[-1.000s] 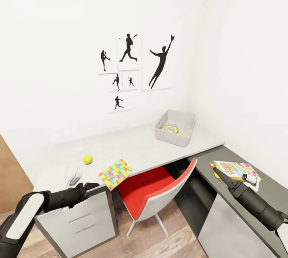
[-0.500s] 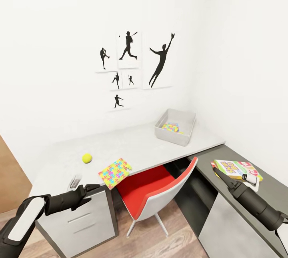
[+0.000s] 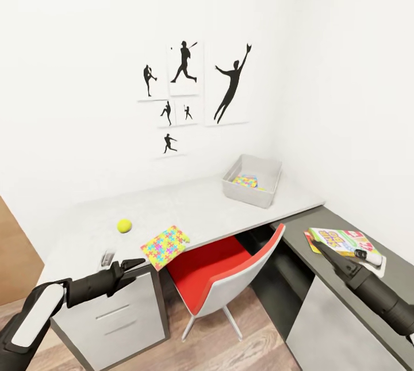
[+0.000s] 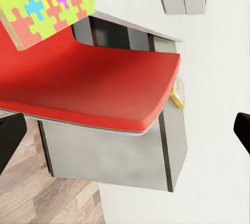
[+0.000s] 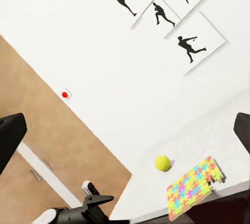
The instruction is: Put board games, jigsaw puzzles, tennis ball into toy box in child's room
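Long grey speckled L-shaped table (image 3: pixel 218 210) carries a small yellow-green tennis ball (image 3: pixel 124 225), a bright multicoloured jigsaw sheet (image 3: pixel 165 247) overhanging its front edge, and a light grey plastic toy box (image 3: pixel 251 180) holding a second puzzle (image 3: pixel 246 181). White-green printed board game box (image 3: pixel 340 241) lies on the dark lower wing, lettering unreadable. Left gripper (image 3: pixel 133 266) and right gripper (image 3: pixel 323 249) are both empty, jaws wide.

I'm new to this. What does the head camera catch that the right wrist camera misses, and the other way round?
Head camera: the light grey plastic toy box, the white-green printed board game on the dark desk wing, and the red chair.
Right wrist camera: a small red dot on the wall.
Shared: the yellow-green tennis ball, the multicoloured jigsaw puzzle sheet at the desk edge, the black silhouette posters and the left claw.
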Motion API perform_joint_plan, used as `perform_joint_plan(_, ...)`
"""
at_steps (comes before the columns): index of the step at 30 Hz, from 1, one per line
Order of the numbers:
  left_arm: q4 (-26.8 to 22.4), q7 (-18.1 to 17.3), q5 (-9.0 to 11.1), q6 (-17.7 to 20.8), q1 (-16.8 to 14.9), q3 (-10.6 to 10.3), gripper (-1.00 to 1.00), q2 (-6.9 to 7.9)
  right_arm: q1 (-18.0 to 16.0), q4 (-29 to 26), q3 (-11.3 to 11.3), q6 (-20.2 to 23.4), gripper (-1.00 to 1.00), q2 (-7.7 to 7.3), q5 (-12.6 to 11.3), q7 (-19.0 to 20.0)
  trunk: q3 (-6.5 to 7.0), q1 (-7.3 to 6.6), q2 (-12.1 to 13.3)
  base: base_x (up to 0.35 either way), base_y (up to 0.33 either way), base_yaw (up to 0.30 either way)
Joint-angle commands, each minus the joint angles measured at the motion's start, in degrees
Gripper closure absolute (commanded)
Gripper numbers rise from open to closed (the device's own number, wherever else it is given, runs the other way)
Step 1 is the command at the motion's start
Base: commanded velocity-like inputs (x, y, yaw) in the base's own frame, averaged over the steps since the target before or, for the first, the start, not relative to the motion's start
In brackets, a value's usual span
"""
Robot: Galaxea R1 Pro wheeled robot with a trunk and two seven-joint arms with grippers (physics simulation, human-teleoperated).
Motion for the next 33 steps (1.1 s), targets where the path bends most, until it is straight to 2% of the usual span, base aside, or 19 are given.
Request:
perform_joint_plan(1, 0.0, -0.8, -0.4, 0.3, 0.0, 0.1, -1.0, 0.01, 0.0, 0.0, -0.6, 2.1, -1.0, -0.03, -0.4, 2.4, -0.26, 0.23, -0.5, 0.0, 0.0, 0.0)
perform_joint_plan(5, 0.0, -1.4, -0.5, 0.2, 0.0, 0.1, -1.0, 0.04, 0.0, 0.0, -5.3, 11.0, -1.0, 0.45, -0.4, 11.8, -0.98, 1.11, -2.1, 0.0, 0.0, 0.0)
perform_joint_plan(9, 0.0, -1.6, -0.1, 0.2, 0.0, 0.2, -1.0, 0.04, -0.1, 0.0, -8.1, 13.9, -1.0, 0.66, -0.4, 14.3, -1.69, 1.99, -3.7, 0.0, 0.0, 0.0)
perform_joint_plan(25, -0.1, -1.9, 0.2, 0.2, -0.1, 0.3, -1.0, 0.16, -0.1, 0.0, -8.5, 14.0, -1.0, 0.81, 0.2, 14.7, -4.57, 5.5, -10.1, 0.0, 0.0, 0.0)
perform_joint_plan(33, -0.2, -8.3, 0.1, -1.1, -0.5, 0.3, -1.0, 0.28, -0.1, 0.0, -8.8, 13.9, -1.0, 0.82, 0.2, 14.8, -6.0, 7.26, -13.3, 0.0, 0.0, 0.0)
